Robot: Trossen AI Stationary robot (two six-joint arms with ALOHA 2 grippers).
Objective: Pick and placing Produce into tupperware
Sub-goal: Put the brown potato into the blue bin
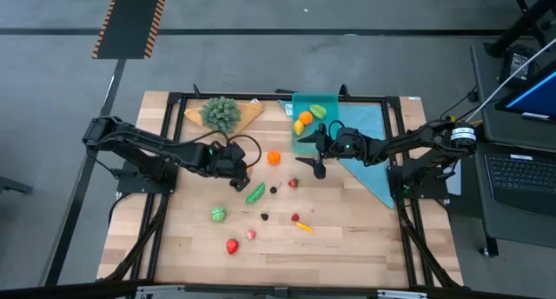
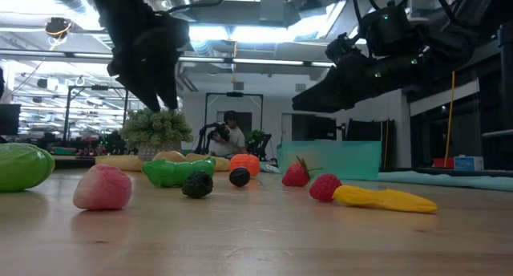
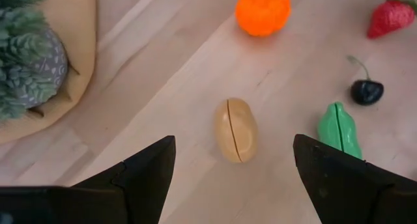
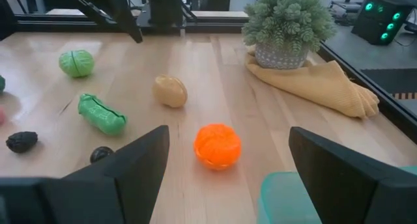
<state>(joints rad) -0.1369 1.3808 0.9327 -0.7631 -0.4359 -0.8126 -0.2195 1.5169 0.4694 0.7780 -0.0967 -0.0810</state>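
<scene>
My left gripper (image 1: pixel 236 179) hangs open above the table's middle, pointing steeply down. A tan potato-like piece (image 3: pixel 236 129) lies on the wood below and ahead of it, between the lines of its fingers, untouched. My right gripper (image 1: pixel 315 167) is open and nearly level beside the teal tupperware (image 1: pixel 328 103). An orange piece (image 4: pixel 217 146) lies in front of it on the table. The tupperware holds orange, yellow and green pieces (image 1: pixel 306 118). More produce lies loose: a green pod (image 1: pixel 254 193), a strawberry (image 1: pixel 293 182), a green cabbage (image 1: pixel 218 214) and a yellow piece (image 1: pixel 304 227).
A bushy green plant (image 1: pixel 221 112) stands on a tan cloth at the far left. A light-blue cloth (image 1: pixel 369 151) lies under and to the right of the tupperware. Small dark, pink and red pieces (image 1: pixel 250 235) dot the near half. A black frame borders the table.
</scene>
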